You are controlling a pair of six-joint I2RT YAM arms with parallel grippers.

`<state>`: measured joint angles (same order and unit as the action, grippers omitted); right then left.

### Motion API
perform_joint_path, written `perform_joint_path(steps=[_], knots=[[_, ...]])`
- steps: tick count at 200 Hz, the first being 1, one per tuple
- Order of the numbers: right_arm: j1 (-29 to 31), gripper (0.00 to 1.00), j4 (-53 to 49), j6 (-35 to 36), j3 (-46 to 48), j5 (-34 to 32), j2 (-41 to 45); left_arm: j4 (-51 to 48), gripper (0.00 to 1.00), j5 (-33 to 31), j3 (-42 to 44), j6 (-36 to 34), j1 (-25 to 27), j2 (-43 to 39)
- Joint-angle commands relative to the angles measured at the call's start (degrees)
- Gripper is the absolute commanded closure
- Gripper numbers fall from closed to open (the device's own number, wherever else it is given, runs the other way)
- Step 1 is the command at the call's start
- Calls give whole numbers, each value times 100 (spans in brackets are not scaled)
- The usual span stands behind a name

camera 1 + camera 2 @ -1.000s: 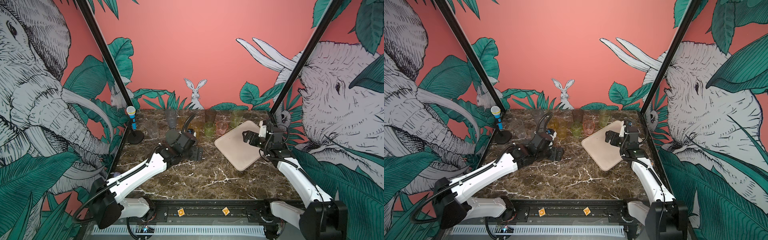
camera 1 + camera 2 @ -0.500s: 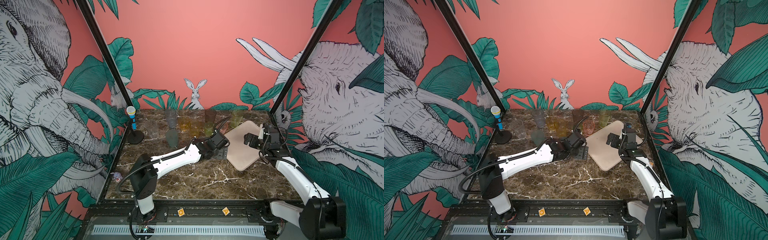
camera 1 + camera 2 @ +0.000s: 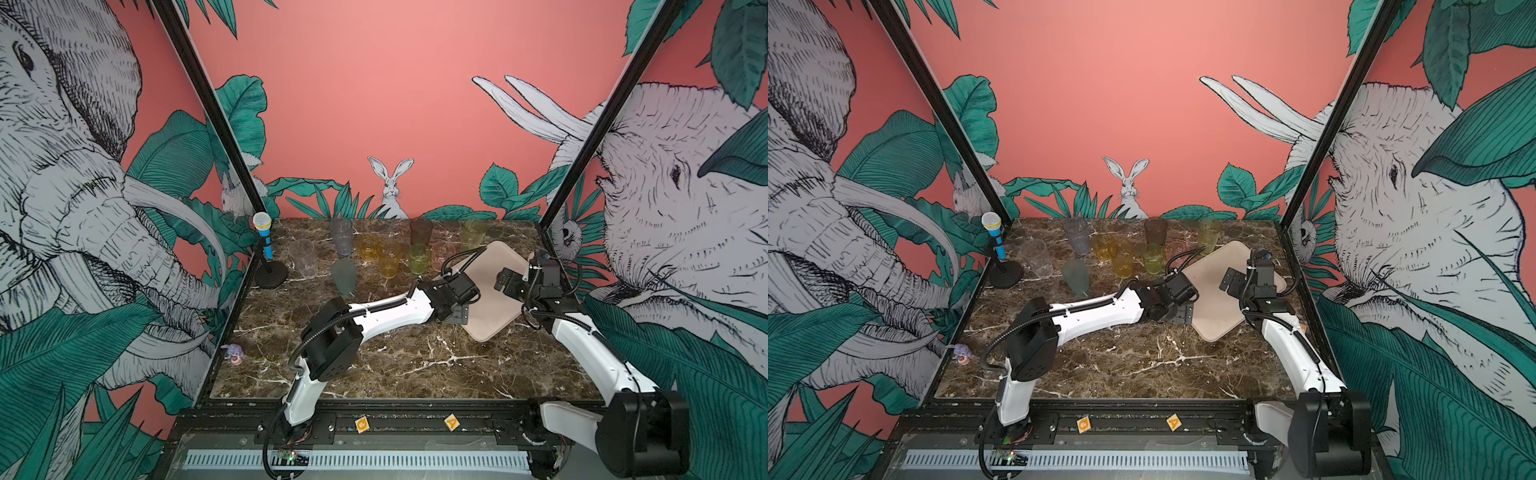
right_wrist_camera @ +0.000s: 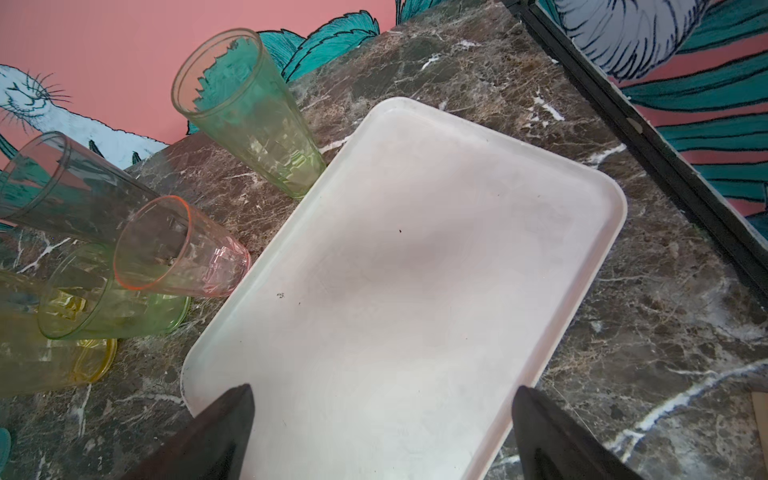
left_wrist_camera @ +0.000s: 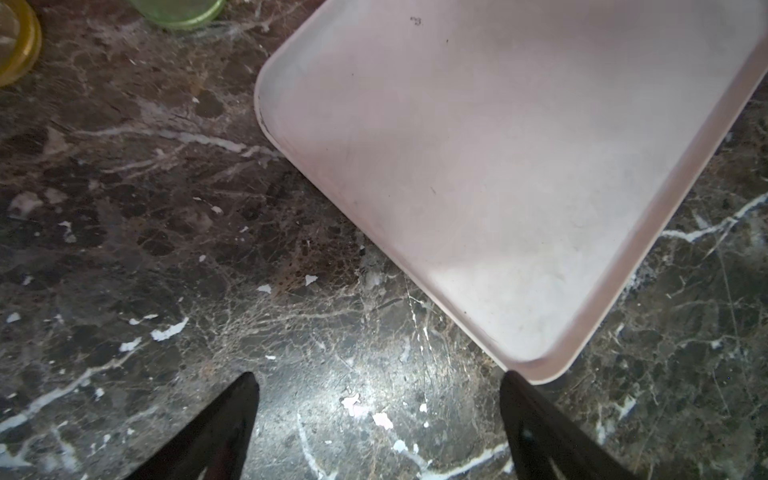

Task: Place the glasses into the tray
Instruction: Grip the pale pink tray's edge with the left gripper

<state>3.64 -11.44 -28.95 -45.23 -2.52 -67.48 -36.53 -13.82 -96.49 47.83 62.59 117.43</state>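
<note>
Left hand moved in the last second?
Yes: left hand swung right, away from the blue-and-yellow toy microphone, to the edge of the flat cream-beige tray.

Your left gripper (image 3: 458,312) reaches low toward the right, jaws spread wide and empty; your right gripper (image 3: 506,283) hovers higher, likewise wide.

My left claw (image 3: 1180,312) hangs open just beside the tray (image 3: 1219,318), my right claw (image 3: 1230,282) open above it; the glasses (image 3: 1122,258) cluster on the marble (image 3: 1125,365) behind.

Nine glasses (image 3: 389,262), one tray (image 3: 491,318) (one toy microphone (image 3: 264,239)).
</note>
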Motion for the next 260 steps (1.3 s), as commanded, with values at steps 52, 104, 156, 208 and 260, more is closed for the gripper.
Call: perform_joint_path(steps=[52, 104, 156, 208, 260], knots=[[-39, 1, 142, -154, 113, 152, -77, -390, 12, 188, -936, 51, 34, 759], [-43, 1, 138, -146, 121, 154, -37, -565, 17, 261, -1405, 86, 34, 1251], [-48, 1, 133, -145, 146, 137, -16, -651, 24, 220, -1573, 121, 34, 1484], [-47, 1, 158, -146, 174, 146, -14, -742, 29, 238, -1680, 156, 34, 1665], [-48, 1, 173, -150, 182, 165, -27, -759, 41, 266, -1663, 165, 34, 1748]])
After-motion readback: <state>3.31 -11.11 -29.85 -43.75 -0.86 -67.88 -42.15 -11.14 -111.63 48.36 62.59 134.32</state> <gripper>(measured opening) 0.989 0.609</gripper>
